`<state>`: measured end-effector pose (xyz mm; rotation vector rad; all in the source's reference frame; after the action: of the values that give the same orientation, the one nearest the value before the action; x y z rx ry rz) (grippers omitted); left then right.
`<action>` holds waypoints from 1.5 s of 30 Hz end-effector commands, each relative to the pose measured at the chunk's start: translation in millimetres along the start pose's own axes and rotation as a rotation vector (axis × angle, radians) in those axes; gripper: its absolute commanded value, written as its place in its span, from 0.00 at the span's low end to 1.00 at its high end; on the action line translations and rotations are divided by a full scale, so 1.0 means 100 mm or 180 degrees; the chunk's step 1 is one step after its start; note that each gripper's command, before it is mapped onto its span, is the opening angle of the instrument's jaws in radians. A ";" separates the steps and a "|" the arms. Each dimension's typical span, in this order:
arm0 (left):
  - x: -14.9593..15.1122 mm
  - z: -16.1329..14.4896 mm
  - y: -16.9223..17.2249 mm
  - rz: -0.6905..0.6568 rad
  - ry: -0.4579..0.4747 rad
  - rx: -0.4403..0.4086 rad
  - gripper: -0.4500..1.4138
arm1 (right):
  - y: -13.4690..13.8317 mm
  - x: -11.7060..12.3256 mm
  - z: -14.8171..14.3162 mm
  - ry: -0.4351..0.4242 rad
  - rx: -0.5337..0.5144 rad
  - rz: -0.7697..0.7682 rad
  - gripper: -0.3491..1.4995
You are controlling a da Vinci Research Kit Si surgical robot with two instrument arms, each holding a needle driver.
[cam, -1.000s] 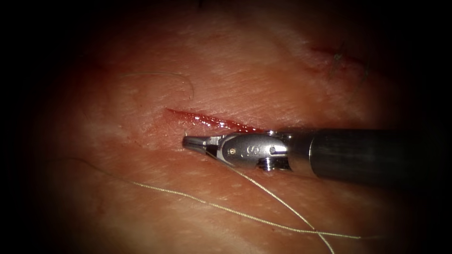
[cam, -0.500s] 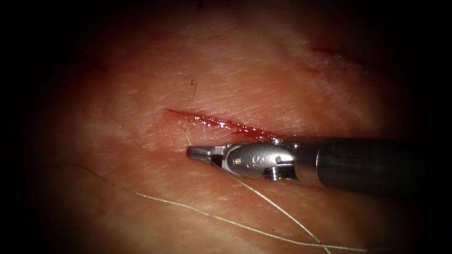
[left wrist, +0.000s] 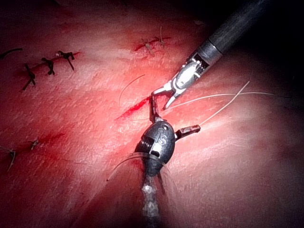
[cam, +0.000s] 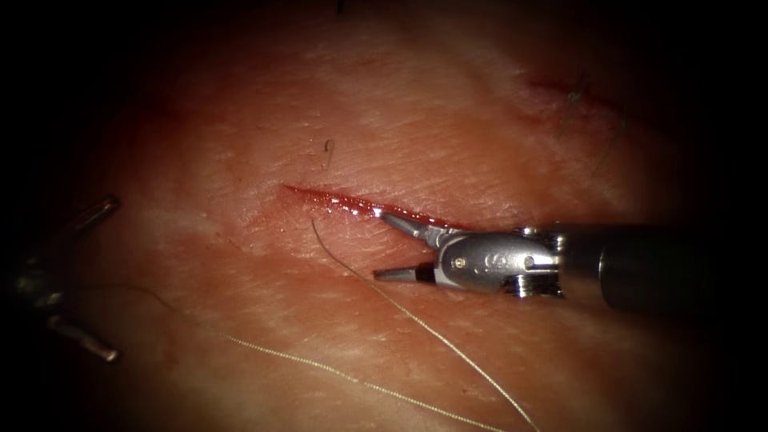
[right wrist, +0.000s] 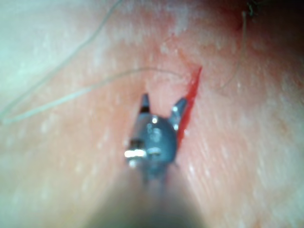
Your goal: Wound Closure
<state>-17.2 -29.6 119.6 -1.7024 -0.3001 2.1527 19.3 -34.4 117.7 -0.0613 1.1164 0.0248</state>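
- Endoscope view: the right hand [cam: 398,246] comes in from the right and sits at the cut [cam: 364,207], its two jaws spread apart and gripping nothing.
- Its upper jaw tip lies on the middle of the cut; its lower jaw tip rests on the tissue [cam: 448,136] just below the cut.
- The thread [cam: 416,320] starts just below the cut, curves down past the lower jaw of the right hand and runs off across the tissue, lying loose; a second strand crosses the tissue further below the cut.
- The left hand [cam: 68,280] sits well to the left of the cut, dim at the edge, its jaws released wide and gripping nothing.
- Left wrist view: the left hand [left wrist: 173,114] has its jaws splayed apart, one tip pointing toward the cut [left wrist: 130,110], and the right hand [left wrist: 161,97] is just beyond it, also open.
- Right wrist view: the right hand [right wrist: 161,105] is spread, one jaw tip touching the red cut [right wrist: 190,97], with the thread [right wrist: 95,88] beside it.
- I cannot tell where the needle is; neither hand grips it.
- A short dark thread end [cam: 328,152] lies on the tissue above the cut.
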 end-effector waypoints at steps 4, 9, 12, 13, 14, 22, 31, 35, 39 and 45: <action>-0.006 0.045 -0.002 0.0005 -0.0078 -0.0098 0.87 | -0.001 -0.015 -0.034 -0.0043 -0.0086 0.0056 0.89; -0.027 0.102 -0.011 0.0115 -0.0338 -0.0134 0.80 | -0.005 -0.022 -0.059 -0.0064 -0.0182 0.0090 0.89; -0.049 0.134 -0.007 0.0248 -0.0578 -0.0172 0.78 | -0.005 -0.024 -0.066 -0.0070 -0.0196 0.0098 0.88; -0.064 0.153 -0.003 0.0323 -0.0781 -0.0177 0.78 | -0.003 -0.025 -0.071 -0.0063 -0.0197 0.0103 0.88; -0.073 0.165 0.001 0.0343 -0.0874 -0.0180 0.78 | -0.002 -0.025 -0.073 -0.0065 -0.0210 0.0107 0.88; -0.094 0.236 0.033 0.0406 -0.1165 -0.0159 0.80 | 0.000 -0.028 -0.083 -0.0074 -0.0287 0.0147 0.87; -0.088 0.285 0.049 0.0580 -0.1311 -0.0232 0.79 | -0.005 -0.028 -0.084 -0.0061 -0.0304 0.0140 0.86; -0.095 0.293 0.050 0.0616 -0.1383 -0.0258 0.78 | -0.007 -0.028 -0.083 -0.0061 -0.0307 0.0137 0.86; -0.099 0.301 0.049 0.0682 -0.1478 -0.0256 0.74 | -0.007 -0.027 -0.082 -0.0062 -0.0308 0.0138 0.86; -0.097 0.302 0.046 0.0772 -0.1544 -0.0333 0.00 | -0.008 -0.025 -0.083 -0.0062 -0.0306 0.0122 0.85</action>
<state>-44.7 -35.5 133.2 -1.2972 -0.3518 2.7679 10.2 -35.4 115.8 -0.1272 1.0944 0.1153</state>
